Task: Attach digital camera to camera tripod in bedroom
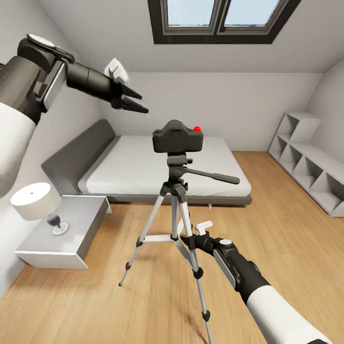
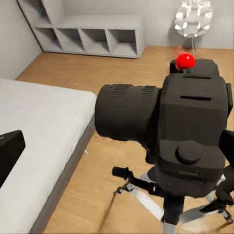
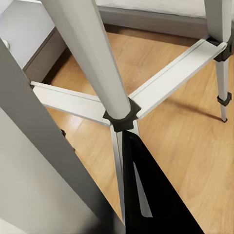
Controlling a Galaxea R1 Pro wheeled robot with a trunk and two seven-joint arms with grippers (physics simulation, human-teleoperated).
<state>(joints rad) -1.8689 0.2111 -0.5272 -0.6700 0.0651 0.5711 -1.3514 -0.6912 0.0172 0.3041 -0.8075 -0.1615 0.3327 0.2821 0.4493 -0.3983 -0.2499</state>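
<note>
The digital camera (image 1: pixel 177 136) sits upright on the black pan head of the camera tripod (image 1: pixel 177 200), its base touching the head and a red dot at its top right corner in the head view. The tripod stands on the light wood floor (image 1: pixel 286 229) of the bedroom, just off the near long side of the grey low bed (image 1: pixel 143 167), with its long handle projecting to the right. The left gripper (image 1: pixel 138 102) is raised in the air above and to the left of the camera, apart from it; its jaws are spread and hold nothing. In the left wrist view the camera (image 2: pixel 170 126) appears close, lens barrel toward the bed. The right gripper (image 1: pixel 184 234) is low, at the tripod's centre column among the legs; whether its jaws are spread or pinching the column cannot be told. The right wrist view shows the silver legs and braces (image 3: pixel 161 83) meeting at a black collar. A bedside table (image 1: pixel 62 234) with a lamp (image 1: pixel 38 203) stands beside the bed, and a white shelf unit (image 1: pixel 310 167) lines the right wall.
</note>
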